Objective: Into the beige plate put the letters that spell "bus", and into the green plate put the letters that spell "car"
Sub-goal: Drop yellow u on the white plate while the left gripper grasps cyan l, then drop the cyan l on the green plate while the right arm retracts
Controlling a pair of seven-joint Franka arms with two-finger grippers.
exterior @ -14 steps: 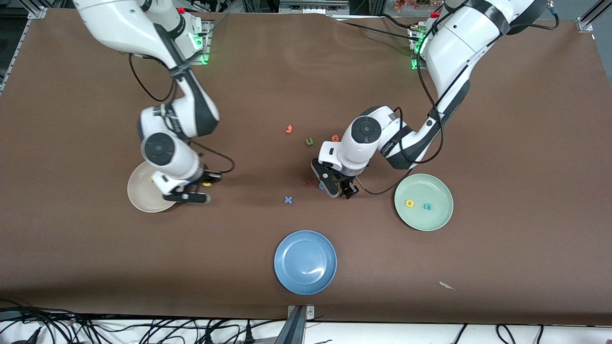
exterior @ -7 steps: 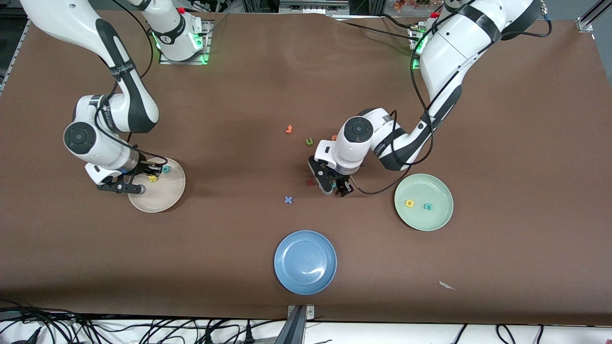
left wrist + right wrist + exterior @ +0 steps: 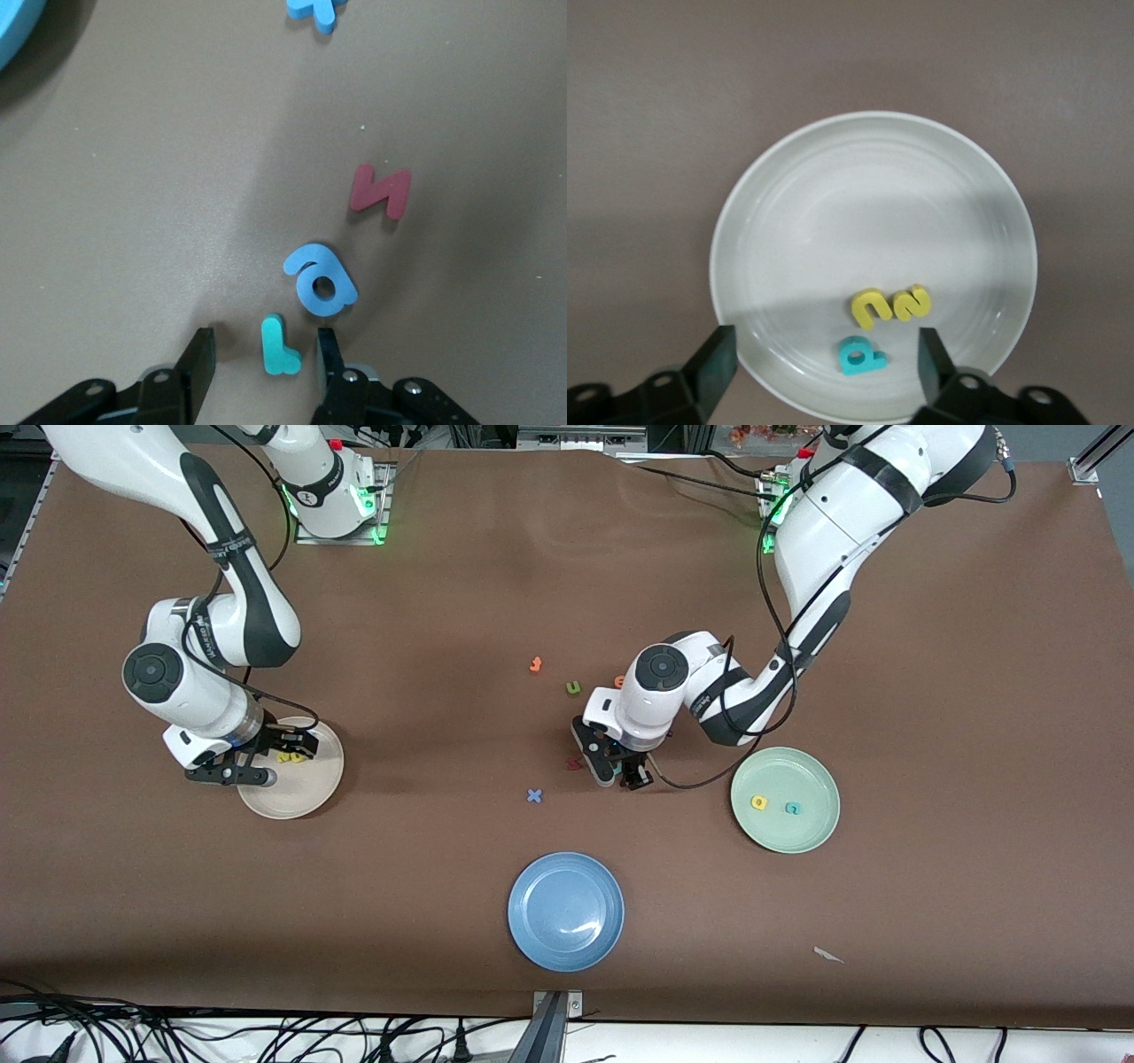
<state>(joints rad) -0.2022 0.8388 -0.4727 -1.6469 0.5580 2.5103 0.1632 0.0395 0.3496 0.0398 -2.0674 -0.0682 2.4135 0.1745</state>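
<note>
Right now my left gripper (image 3: 264,359) is low over the table near its middle, fingers partly open on either side of the teal "r" (image 3: 279,346), which lies flat and is not yet pinched. To do this well I would keep the letter centred between the fingers, press them in squarely, and lift straight up, because the blue round letter (image 3: 321,282) lies just beside one fingertip and could get nudged or caught. A dark red letter (image 3: 381,190) sits a little way off.

My right gripper (image 3: 824,354) hangs wide open and empty over the beige plate (image 3: 788,204), where the teal "b" (image 3: 860,356), yellow "u" (image 3: 870,308) and yellow "s" (image 3: 912,303) lie close together.

The green plate (image 3: 811,833), toward the left arm's end, holds the yellow "a" (image 3: 759,802) and teal "c" (image 3: 793,808).

From the front camera, the left wrist covers most of the "r", so I can see only a bit of it there. Fingertip contact with the table is hard to judge.
</note>
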